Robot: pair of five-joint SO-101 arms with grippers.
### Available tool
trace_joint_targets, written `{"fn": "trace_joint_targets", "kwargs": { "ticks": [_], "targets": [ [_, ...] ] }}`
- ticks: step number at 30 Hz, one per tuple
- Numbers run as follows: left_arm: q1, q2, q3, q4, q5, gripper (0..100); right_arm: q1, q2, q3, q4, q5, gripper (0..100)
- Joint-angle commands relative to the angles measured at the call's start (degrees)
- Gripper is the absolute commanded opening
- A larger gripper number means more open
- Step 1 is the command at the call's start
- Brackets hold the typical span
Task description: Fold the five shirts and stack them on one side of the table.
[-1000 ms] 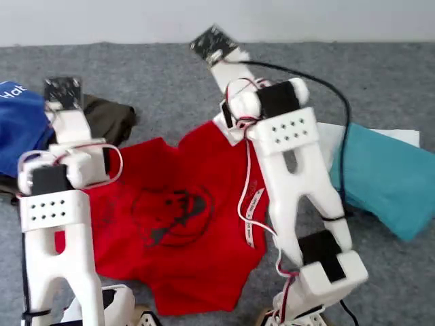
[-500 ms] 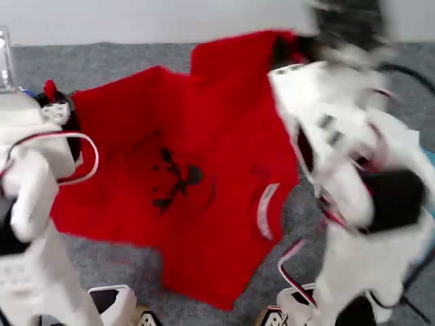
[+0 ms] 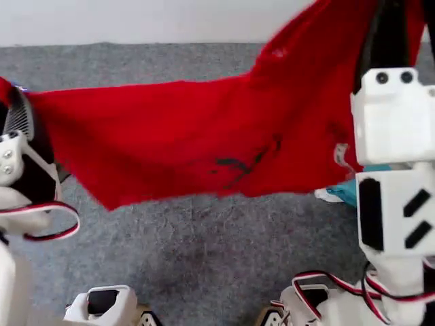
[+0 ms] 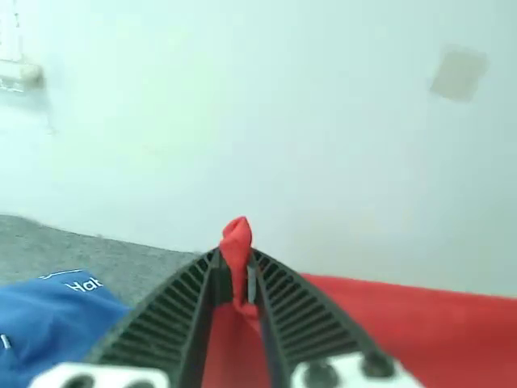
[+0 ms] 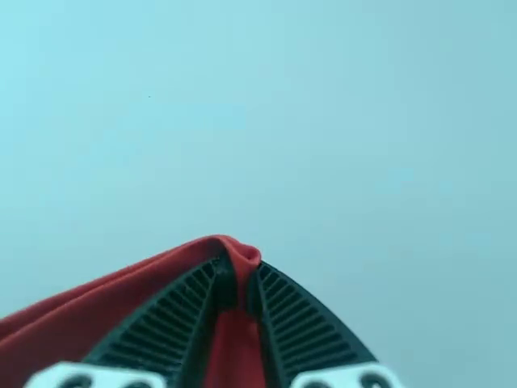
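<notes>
The red shirt with a black print hangs stretched in the air above the grey table, held up between both arms. My left gripper is shut on a bunched corner of the red shirt, at the left edge of the high view. My right gripper is shut on another fold of the red shirt, high at the upper right of the high view. A blue shirt lies on the table below the left gripper.
A teal shirt peeks out under the red cloth beside the right arm. Grey carpet-like table surface lies bare under the lifted shirt. A white wall runs along the back.
Both arms have risen, lifting the red shirt off the table; it went from lying flat to hanging spread in the air between the grippers.
</notes>
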Motion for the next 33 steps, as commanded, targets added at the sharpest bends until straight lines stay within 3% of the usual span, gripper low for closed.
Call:
{"fn": "trace_joint_targets", "kwargs": {
  "ticks": [1,6,9,13,17,19,22,26,33],
  "targets": [
    [-0.70,-3.43,1.45,0.97,0.44,1,0.48,-0.40,-1.05,-2.51,-0.44,0.7],
    [-0.62,-4.57,11.03,-1.23,0.35,1,0.22,5.76,-0.97,-1.19,-0.44,0.7],
    [1.41,-4.48,23.34,-10.29,0.35,1,-0.48,12.44,-0.97,1.27,-0.44,0.7],
    [3.78,-4.48,44.44,-30.95,0.00,1,-2.68,22.55,-0.97,3.30,-0.44,0.8],
    [3.60,0.35,64.22,-59.34,0.09,1,-3.30,36.44,-1.05,0.31,-0.53,0.8],
    [3.60,6.07,69.23,-71.47,0.09,1,-3.30,44.62,-1.49,-2.95,-0.44,0.8],
    [3.52,17.93,66.95,-83.69,0.09,1,-3.21,55.60,-3.60,-9.19,-0.44,0.8],
    [1.58,35.16,49.89,-81.76,0.53,1,-3.21,66.86,-12.75,-13.41,-0.35,0.8],
    [1.76,55.74,17.01,-59.43,3.60,1,-3.30,73.63,-26.46,-11.03,-0.35,0.8]
  ]
}}
